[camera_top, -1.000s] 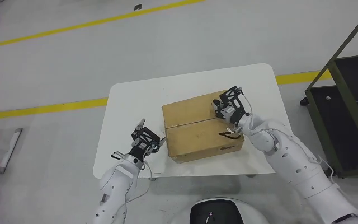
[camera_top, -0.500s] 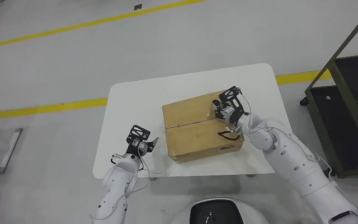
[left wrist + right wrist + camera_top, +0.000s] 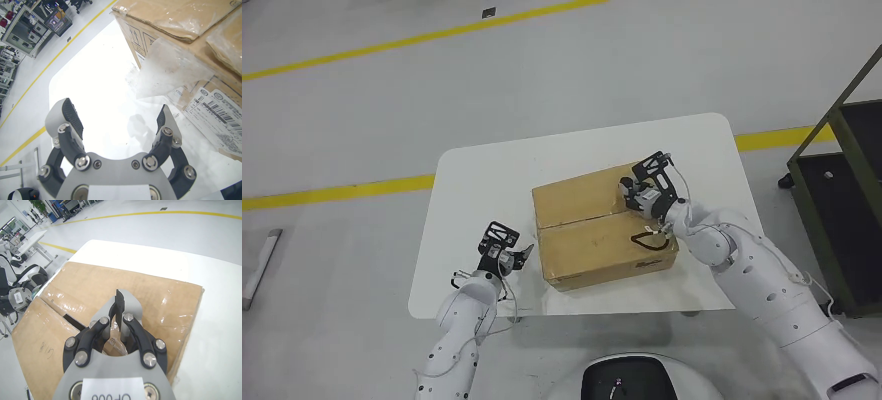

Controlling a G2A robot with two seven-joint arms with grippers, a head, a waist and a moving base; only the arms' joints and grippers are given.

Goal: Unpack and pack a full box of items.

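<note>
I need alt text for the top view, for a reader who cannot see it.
A cardboard box, flaps down, lies on a white table. The right gripper, shut, is over the box top near the seam between the flaps; the left gripper, open, is beside the box's end, over the table.

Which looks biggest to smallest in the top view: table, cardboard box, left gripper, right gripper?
1. table
2. cardboard box
3. left gripper and right gripper: they look about alike, so I won't rank them.
</note>
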